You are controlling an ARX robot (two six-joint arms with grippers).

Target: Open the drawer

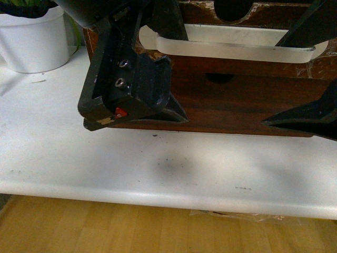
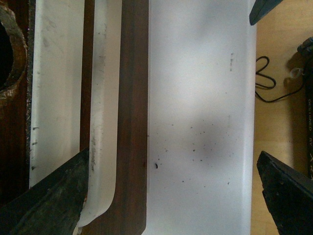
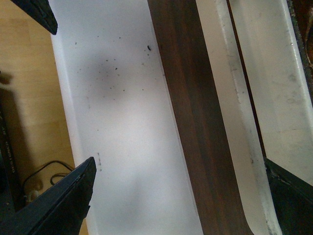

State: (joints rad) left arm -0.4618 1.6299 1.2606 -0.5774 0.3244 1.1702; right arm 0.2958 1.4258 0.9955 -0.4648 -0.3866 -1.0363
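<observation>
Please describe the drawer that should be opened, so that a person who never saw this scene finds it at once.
At the back of the white table, two dark wooden fronts sit one above the other. The drawer is the upper one: only it carries a long white handle, while the lower front is plain dark wood.

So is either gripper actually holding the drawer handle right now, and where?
Nothing is clamped. The left gripper and right gripper are both wide open, each with one jaw at an end of the white handle.
</observation>
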